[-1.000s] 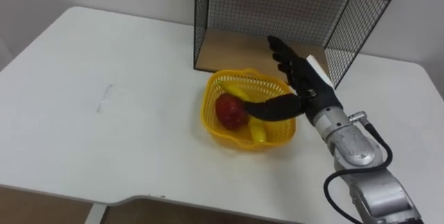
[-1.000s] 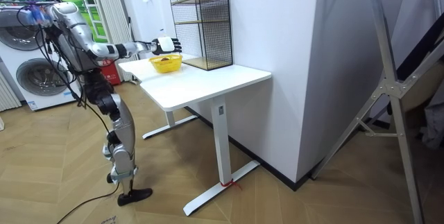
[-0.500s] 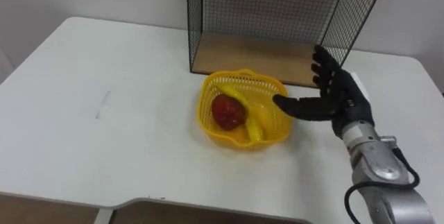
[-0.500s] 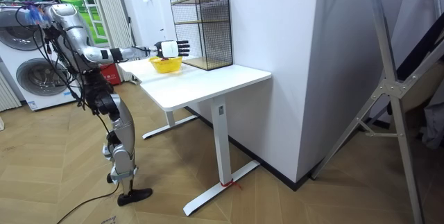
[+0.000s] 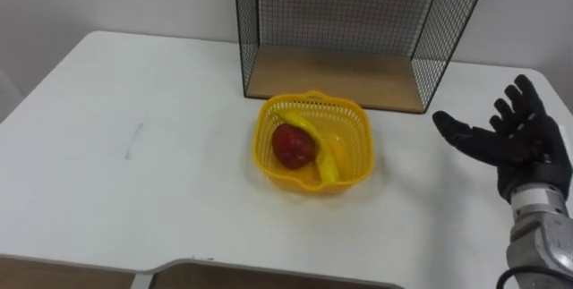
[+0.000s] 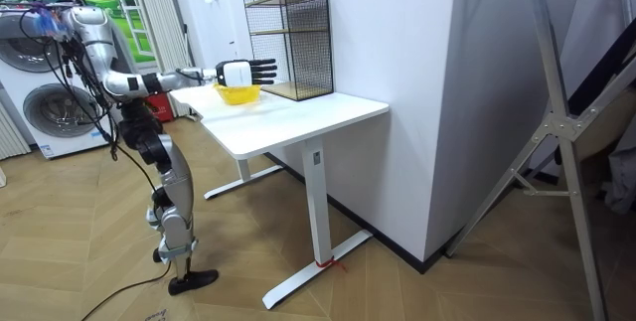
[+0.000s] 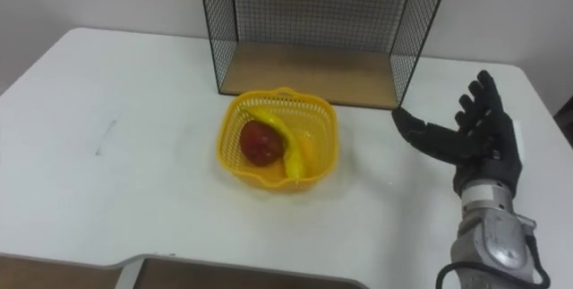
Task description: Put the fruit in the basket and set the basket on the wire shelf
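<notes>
— Where does the robot stand?
— You'll see it at the white table's (image 6: 298,122) end, on the room view's left, right hand (image 6: 238,71) held out with straight fingers near the yellow basket (image 6: 238,93).
— And the wire shelf (image 6: 294,38)?
— On the table, just beyond the basket.

Glossy yellow plastic basket (image 5: 265,159) of openwork lattice, black metal wire shelf (image 5: 358,7) behind the basket with matt wooden boards (image 5: 331,72), smooth matt white bench (image 5: 134,191), shiny-skinned red apple (image 5: 294,146) and smooth yellow banana (image 5: 327,159) in the basket, matt black right hand (image 5: 524,141) right of the basket.
</notes>
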{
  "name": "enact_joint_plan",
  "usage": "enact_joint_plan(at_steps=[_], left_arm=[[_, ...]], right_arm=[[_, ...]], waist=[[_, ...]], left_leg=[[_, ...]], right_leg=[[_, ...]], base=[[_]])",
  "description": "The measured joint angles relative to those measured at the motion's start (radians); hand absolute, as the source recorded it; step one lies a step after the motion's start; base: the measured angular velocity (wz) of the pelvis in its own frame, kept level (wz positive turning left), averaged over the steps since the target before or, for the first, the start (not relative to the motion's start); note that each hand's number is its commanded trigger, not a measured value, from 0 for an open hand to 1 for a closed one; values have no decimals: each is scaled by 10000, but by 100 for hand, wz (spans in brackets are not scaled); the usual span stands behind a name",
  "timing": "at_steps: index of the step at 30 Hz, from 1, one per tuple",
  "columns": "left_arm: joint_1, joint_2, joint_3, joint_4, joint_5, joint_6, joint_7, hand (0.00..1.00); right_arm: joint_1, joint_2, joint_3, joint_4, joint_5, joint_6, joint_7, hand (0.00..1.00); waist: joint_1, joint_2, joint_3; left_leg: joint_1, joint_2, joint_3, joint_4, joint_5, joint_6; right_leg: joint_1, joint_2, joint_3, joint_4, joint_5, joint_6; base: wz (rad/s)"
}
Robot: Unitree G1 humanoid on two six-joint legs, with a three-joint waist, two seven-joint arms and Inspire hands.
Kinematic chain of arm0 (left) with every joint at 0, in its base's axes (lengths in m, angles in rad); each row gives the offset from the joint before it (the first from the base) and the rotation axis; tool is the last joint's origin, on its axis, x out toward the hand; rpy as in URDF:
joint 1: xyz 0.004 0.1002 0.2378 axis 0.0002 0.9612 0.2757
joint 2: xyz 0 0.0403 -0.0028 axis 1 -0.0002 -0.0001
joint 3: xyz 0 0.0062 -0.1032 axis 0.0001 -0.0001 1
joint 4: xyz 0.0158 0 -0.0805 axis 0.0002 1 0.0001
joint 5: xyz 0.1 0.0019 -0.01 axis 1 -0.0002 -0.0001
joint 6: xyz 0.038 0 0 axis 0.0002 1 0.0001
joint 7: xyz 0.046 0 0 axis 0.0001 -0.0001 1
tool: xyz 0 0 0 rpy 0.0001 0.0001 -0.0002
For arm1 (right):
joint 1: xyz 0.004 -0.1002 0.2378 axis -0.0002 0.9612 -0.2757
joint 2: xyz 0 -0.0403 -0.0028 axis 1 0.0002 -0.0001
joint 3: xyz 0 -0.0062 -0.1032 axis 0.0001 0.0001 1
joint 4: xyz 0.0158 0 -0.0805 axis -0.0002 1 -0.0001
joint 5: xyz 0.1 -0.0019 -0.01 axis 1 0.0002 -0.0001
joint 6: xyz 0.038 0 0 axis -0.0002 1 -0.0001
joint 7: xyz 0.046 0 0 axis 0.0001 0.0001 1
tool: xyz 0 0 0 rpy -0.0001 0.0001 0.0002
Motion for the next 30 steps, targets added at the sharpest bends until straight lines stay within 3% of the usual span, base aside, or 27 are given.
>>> enact_joint_plan(at_steps=[2,8,15,21,25,30], left_arm=[[-35,0,92,-1302,435,-159,751,0],[-273,9,650,-3473,773,-847,2426,0],[-402,33,448,-5531,817,-1479,2359,0],[-763,40,-1288,-6459,798,-1602,589,0],[-1093,41,-2493,-6468,216,-1685,-1065,0],[-1407,28,-3921,-6250,-512,-1690,-3077,0]], right_arm=[[356,0,-72,2,17,-10,-102,0],[883,36,-65,2,-108,-20,-409,0],[880,143,9,2,-379,-630,-14,0],[851,521,474,16,-358,-776,951,0],[847,599,857,92,69,-885,1426,0],[678,783,1231,737,265,-1014,2182,0]], waist=[[77,-21,-1],[234,22,20],[193,43,52],[19,33,149],[-153,1,291],[-386,-92,299]], left_leg=[[-2,3,-7,-10,3,-5],[109,2,160,-86,4,-1],[78,-12,142,10,0,3],[-43,-9,-18,68,4,-4],[-58,-38,9,68,8,3],[-159,-46,32,86,13,11]], right_leg=[[-7,6,-1,-5,-1,-1],[-39,8,181,12,-3,0],[-33,6,192,-23,-5,5],[-31,3,20,-26,-15,-2],[-66,-16,55,-26,-20,8],[-189,-25,81,-11,-25,18]], base=[[0],[-9],[0],[9],[-2],[-2]])
